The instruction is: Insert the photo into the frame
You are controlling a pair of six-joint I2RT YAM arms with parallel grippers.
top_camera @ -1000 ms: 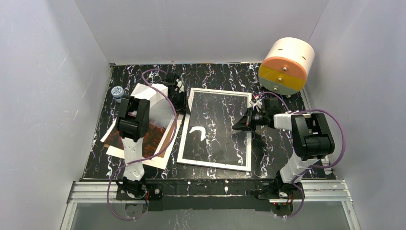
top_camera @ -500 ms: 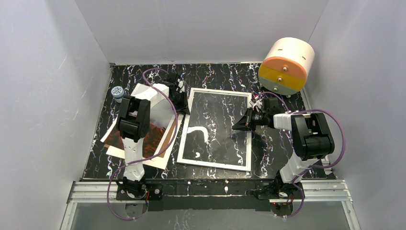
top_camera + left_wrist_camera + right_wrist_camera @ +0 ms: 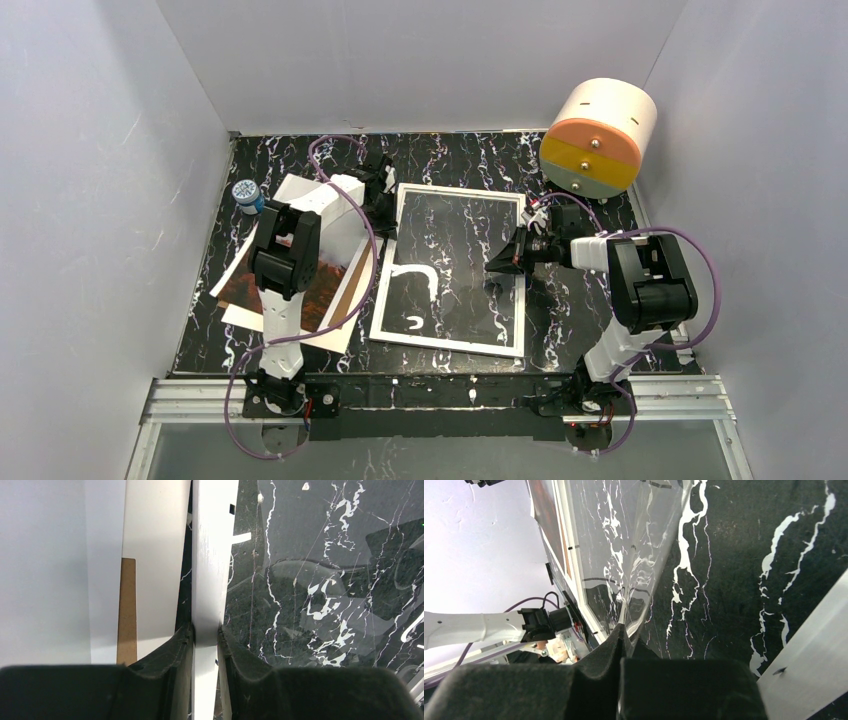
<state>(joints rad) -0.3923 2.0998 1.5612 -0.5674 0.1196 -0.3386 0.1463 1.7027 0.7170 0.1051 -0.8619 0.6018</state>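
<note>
I see a black table (image 3: 460,150) with white streaks, like marble. The frame (image 3: 445,342) has a white rim, and the streaks show through its clear pane (image 3: 450,250). The photo (image 3: 322,290) is red-orange with a white border. A brown backing board (image 3: 127,615) peeks out beside it. The drum (image 3: 598,135) is white, orange and grey. The cables (image 3: 714,290) are purple.

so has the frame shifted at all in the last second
No. The frame lies where it did; its far right corner sits just as close to the drum as before.
</note>
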